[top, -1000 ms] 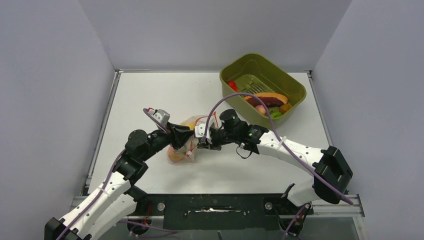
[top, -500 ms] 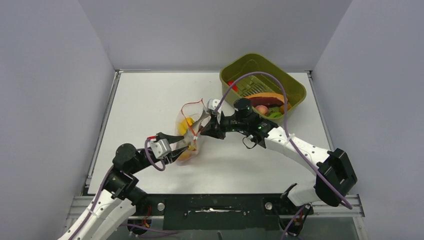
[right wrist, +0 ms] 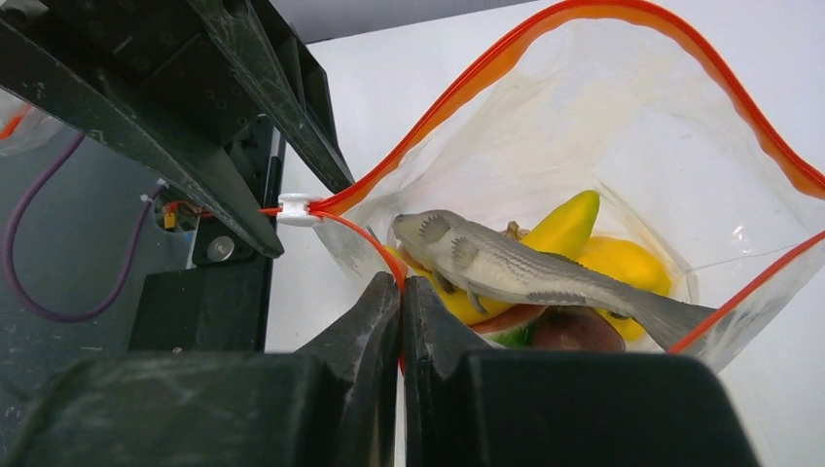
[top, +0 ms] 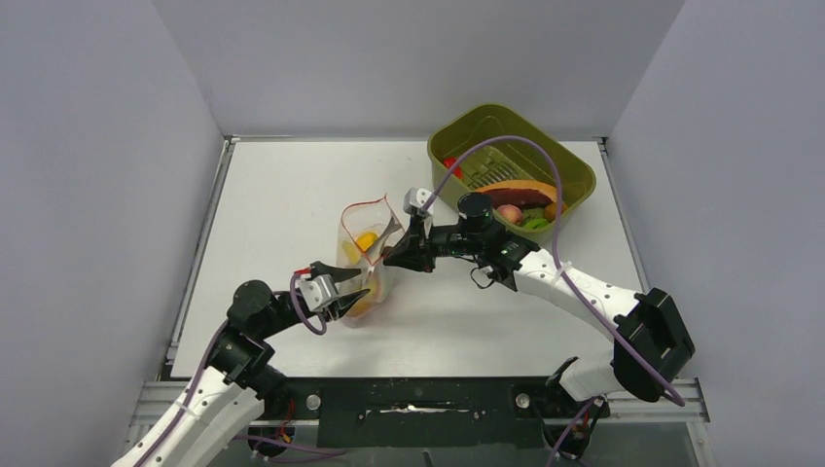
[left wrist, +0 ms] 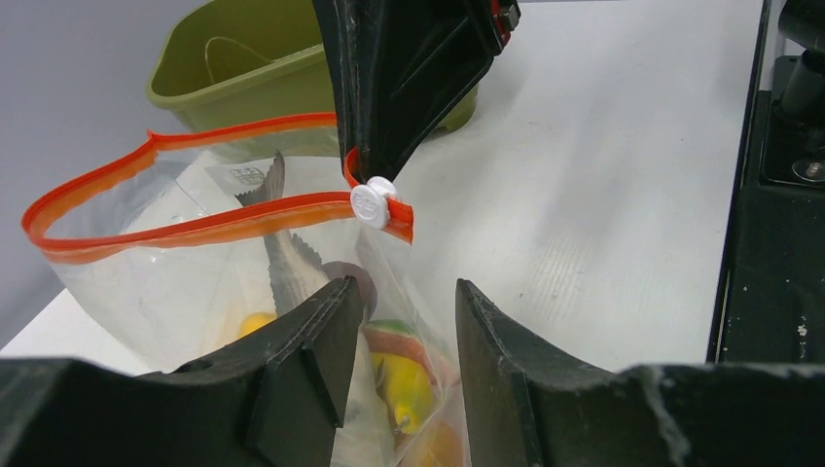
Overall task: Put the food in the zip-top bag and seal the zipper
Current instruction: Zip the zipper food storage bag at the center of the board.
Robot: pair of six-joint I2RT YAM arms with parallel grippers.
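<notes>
Plainly, the zip-top bag [top: 355, 263] stands near the table's [top: 272, 185] middle, its zipper [left wrist: 195, 228] gaping. The right gripper [right wrist: 401, 287] is pinched tight on that strip beside the white slider [left wrist: 373, 204]; the left gripper [left wrist: 399, 292] is spread at the bag's lower side, clamping nothing. Sealing well likely means holding that corner taut while the left draws the slider across. Count: one bag, one slider, one fish [right wrist: 506, 268], one green tub [top: 574, 170] at the far right corner

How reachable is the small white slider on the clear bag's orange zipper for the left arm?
Probably yes: the open left end effector faces the slider, nothing between, though the right end effector pinches the zipper beside it.
</notes>
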